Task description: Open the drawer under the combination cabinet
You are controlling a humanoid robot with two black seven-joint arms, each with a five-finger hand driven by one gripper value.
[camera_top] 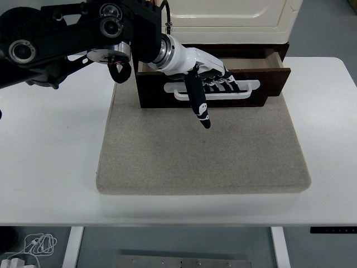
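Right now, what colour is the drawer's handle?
White, against the dark brown drawer front; the handle shows in the head view.

**One high camera, looking forward and down**

There is a single view, so nothing is shared with a second one. It sits high on the robot's side and looks forward and down over the white desk (50, 167), whose near edge runs across the bottom with floor below it. The grey mat (201, 156) fills the middle at moderate range. The cream cabinet (228, 14) at the far side is cut by the top edge. The left arm (67, 42) enters from the left, close enough, perhaps, to look oversized.
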